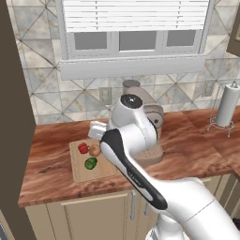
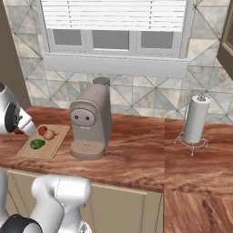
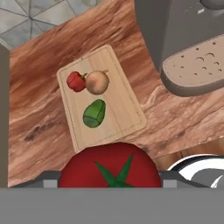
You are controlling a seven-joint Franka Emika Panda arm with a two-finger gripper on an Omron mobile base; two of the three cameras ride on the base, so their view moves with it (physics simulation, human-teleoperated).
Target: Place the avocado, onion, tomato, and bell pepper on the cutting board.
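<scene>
Cutting board [image 3: 127, 105] on counter [image 3: 39, 127], bearing onion [image 3: 97, 82], avocado [image 3: 94, 113], bell pepper [image 3: 75, 81].
Tomato [image 3: 109, 168] clamped in gripper [image 3: 109, 183] above board's near edge; could roll off if released early.

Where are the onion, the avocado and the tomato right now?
onion [image 3: 97, 82], hand view, middle of its tan skin, on the cutting board.
avocado [image 3: 94, 113], hand view, centre of the green fruit, on the board.
tomato [image 3: 109, 168], hand view, red top near the green stem, at the gripper.
</scene>
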